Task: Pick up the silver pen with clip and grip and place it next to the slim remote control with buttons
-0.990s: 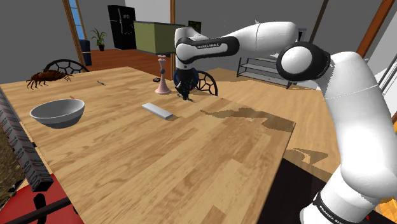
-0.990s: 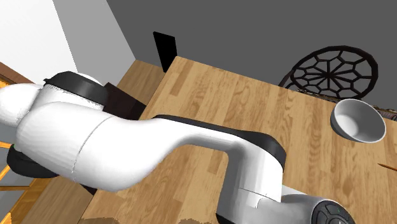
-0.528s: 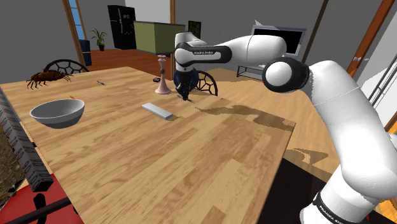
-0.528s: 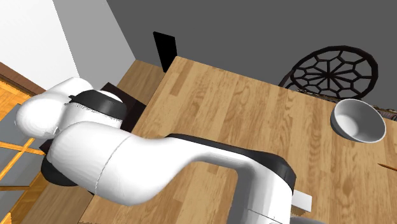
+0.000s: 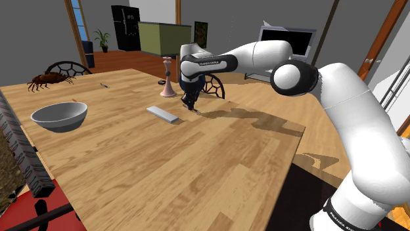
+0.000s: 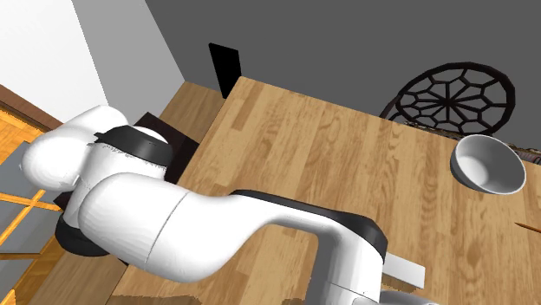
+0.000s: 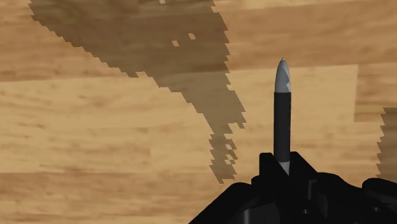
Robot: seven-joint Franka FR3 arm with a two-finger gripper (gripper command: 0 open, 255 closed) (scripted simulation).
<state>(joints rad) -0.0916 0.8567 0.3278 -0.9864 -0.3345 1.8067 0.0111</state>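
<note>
All-black two-finger gripper [image 5: 190,104] hangs low over the light wooden table [image 5: 217,157]; it is just beside the flat grey slab-shaped remote [image 5: 162,114], on the shoulder view's right of it; jaws narrow, clamped on the slim dark pen with silver-grey pointed tip [image 7: 282,108]; pen juts past the fingertips over the boards; contact with the table cannot be told; round grey bowl [image 5: 59,116] well apart.

A short line of white lettering runs along the black band on the arm's wrist link [image 5: 209,61]. Another runs along its lowest link [image 5: 343,214], near the stand. Both read FRANKA EMIKA.
</note>
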